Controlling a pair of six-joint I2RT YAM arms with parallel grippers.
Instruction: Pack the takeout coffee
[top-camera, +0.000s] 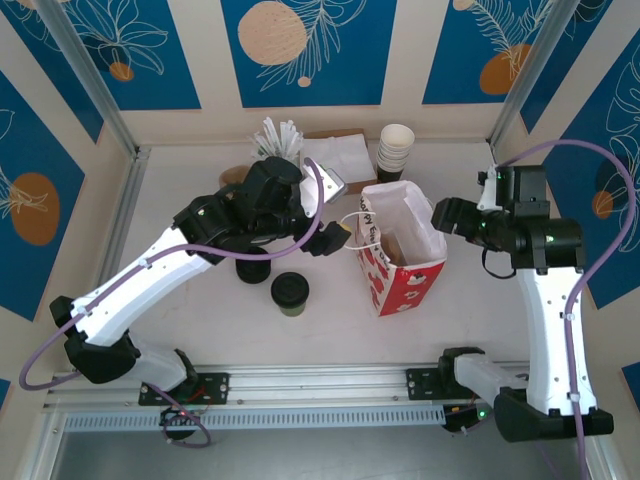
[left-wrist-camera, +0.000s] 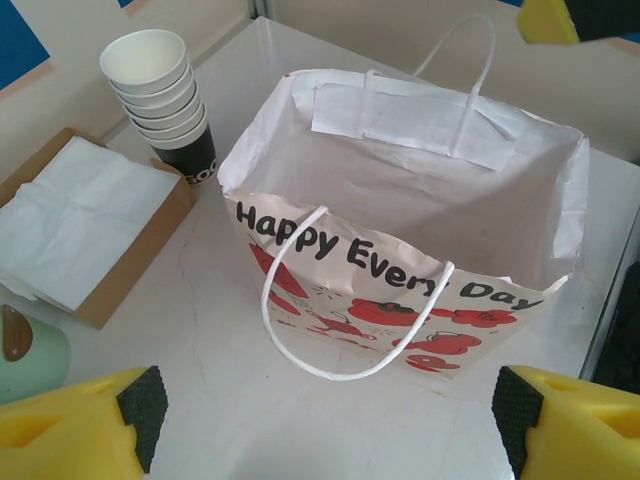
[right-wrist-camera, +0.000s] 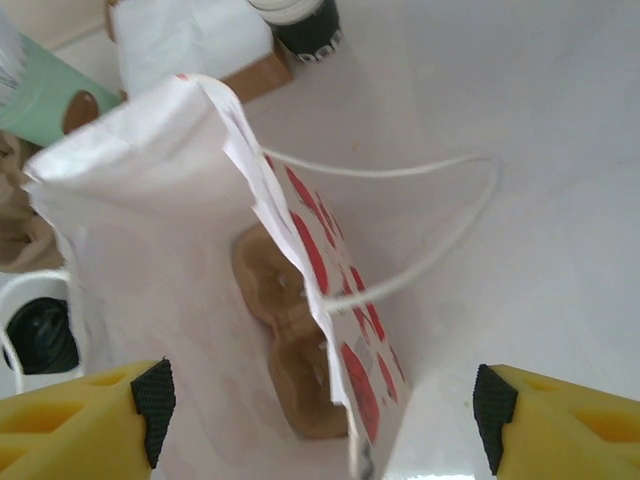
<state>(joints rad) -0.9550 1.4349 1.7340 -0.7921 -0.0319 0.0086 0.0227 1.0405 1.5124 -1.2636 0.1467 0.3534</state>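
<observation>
Fingers (left-wrist-camera: 70, 430) of both arms spread empty, flanking the bag (top-camera: 400, 265) (coffee cup (top-camera: 290, 293) apart)

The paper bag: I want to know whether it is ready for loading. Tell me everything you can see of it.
The paper bag stands upright on the table, mouth wide open. Its outside is white with red pictures and black lettering, "Happy Every Day"; the inside is plain white, creased. One white cord handle sticks out from the printed side, the other handle stands up. A brown moulded tray lies on its bottom.
</observation>
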